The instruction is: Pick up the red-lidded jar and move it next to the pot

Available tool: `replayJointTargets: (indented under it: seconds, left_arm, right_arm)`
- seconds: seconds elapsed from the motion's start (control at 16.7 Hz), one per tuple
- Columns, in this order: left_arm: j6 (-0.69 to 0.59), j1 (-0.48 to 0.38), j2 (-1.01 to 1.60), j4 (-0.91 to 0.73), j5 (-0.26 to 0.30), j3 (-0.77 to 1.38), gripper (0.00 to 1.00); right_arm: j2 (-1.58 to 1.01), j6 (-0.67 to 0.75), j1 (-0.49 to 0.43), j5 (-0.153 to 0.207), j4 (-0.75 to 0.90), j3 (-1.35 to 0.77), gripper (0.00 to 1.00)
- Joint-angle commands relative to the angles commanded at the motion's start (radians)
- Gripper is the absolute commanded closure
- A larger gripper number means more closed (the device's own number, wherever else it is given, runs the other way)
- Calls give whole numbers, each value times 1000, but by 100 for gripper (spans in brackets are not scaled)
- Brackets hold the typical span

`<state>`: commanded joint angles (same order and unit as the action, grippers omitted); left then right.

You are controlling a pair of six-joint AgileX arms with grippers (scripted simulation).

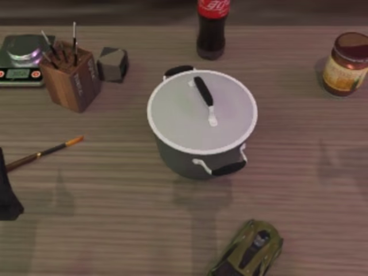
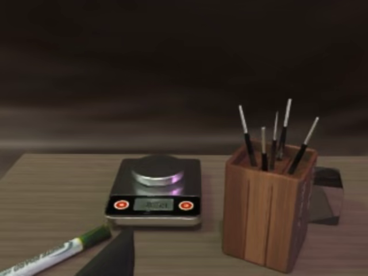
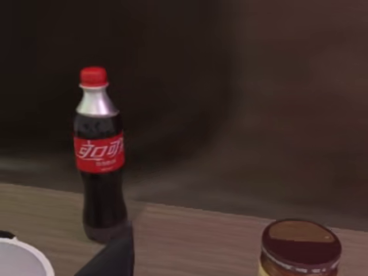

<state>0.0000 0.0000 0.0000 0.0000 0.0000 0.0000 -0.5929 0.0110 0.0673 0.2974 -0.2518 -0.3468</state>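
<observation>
Grey pot [image 1: 201, 122]: centre of the top view, lid on, black handle across the lid; largest item on the table [image 1: 115, 201].
Cola bottle [image 1: 212, 26]: upper centre, just behind the pot; not the target.
Wooden holder [image 1: 73, 75]: upper left, pens standing in it, a scale [image 1: 22, 60] at its left and a dark block [image 1: 112, 63] at its right.
Toy car [image 1: 248, 250]: lower right of centre, olive green.
Red-lidded jar [image 1: 345, 63]: upper right of the top view, upright, well apart from the pot, untouched.
Marker [image 1: 45, 152]: left edge, lying flat.
Left gripper [image 1: 7, 195]: dark shape at the left edge, parked; cannot tell how its jaws stand.
Right gripper [image 3: 112, 259]: only a dark tip shows low in the right wrist view; jaw state cannot be told.
Jar relative to pincer: in the right wrist view the jar [image 3: 299, 247] sits near, off to one side of the tip, not between any fingers.
Step in hand: approach, by my judgement. Centre over the lid, come down with the jaws spread wider than the glass, grip the body below the lid, keep clear of the bottle.
</observation>
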Motion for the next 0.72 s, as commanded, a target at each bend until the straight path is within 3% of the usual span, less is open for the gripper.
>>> replayJointTargets:
  seconds: [0.72]
  left_arm:
    - [0, 0, 0, 0, 0, 0, 0]
  right_arm:
    - [-1269, 16, 158, 629, -544, -745, 0]
